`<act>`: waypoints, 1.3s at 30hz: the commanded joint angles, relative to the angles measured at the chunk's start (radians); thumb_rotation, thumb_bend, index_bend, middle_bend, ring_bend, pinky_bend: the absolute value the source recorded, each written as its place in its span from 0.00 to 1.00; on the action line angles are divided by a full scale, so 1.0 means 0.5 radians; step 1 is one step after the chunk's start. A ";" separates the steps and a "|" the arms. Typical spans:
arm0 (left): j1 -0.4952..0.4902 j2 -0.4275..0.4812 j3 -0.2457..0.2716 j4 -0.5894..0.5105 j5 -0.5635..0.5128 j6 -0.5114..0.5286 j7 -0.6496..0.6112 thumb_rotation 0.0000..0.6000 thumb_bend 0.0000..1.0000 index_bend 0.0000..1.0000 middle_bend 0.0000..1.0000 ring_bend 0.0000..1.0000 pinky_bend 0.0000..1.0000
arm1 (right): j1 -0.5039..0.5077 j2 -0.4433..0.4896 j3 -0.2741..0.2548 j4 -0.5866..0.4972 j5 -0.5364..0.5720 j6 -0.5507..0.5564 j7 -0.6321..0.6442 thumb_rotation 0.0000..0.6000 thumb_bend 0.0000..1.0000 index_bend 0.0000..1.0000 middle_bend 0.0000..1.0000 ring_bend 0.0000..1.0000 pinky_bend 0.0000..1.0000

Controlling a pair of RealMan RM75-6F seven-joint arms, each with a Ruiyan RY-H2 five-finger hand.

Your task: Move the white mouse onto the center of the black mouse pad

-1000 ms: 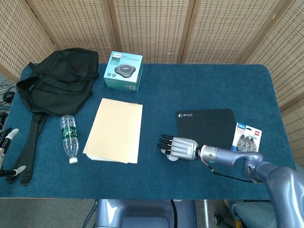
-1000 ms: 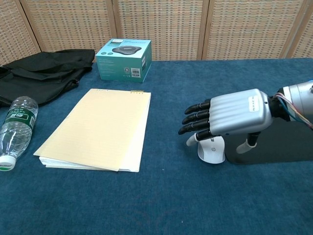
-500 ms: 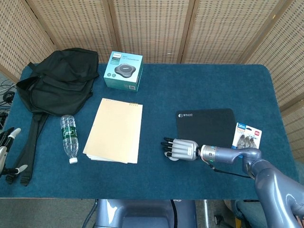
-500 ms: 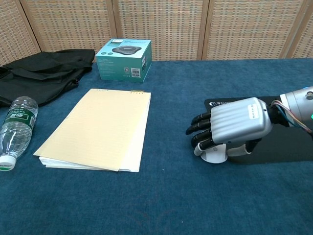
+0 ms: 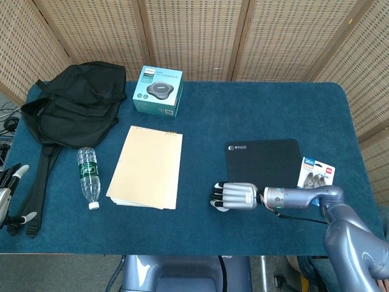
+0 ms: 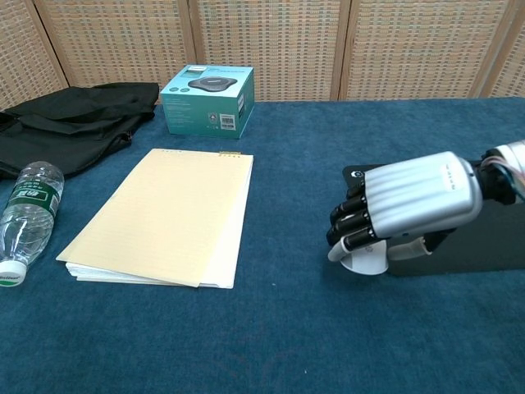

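Over the last second the right hand (image 6: 406,207) has moved a little sideways, fingers then stretched out flat above the white mouse (image 6: 365,258), to sit right on top of it. Its dark fingers (image 6: 351,222) now curl down over the front of the mouse and lie close together, so it appears to grip the mouse, though the far side of the hold is hidden under the palm. The mouse itself has barely shifted: it sits on the blue table (image 5: 200,115), just beside the near left corner of the black mouse pad (image 5: 262,158), perhaps touching its edge, and not yet on it. My reading is that the grasp is about made and the carry to the middle of the pad is the step left.

The left hand (image 5: 7,182) shows only at the left edge of the head view, well apart from the work; I cannot tell how its fingers lie.

Around the pad, 1 small retail package (image 5: 317,175) lies at its right edge, overlapping the corner; it could be nudged if the mouse is carried too far right. The pad's middle looks free. Further left, well apart from the mouse, lie a yellow notepad (image 6: 168,213), a water bottle (image 6: 26,215) on its side, a teal box (image 6: 207,99) and a black bag (image 5: 73,103). None stands between mouse and pad.
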State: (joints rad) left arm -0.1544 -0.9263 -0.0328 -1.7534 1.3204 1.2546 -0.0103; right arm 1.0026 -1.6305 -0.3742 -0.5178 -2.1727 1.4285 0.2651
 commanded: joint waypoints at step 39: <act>-0.065 -0.210 -0.051 -0.026 -0.300 0.005 0.506 1.00 0.01 0.00 0.00 0.00 0.00 | -0.108 -0.073 -0.296 0.853 -0.054 -0.094 0.216 1.00 0.90 0.63 0.46 0.34 0.43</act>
State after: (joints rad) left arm -0.1868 -1.0310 -0.0585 -1.7668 1.1707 1.2573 0.2423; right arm 0.9486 -1.6632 -0.5176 -0.0948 -2.1989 1.3884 0.3782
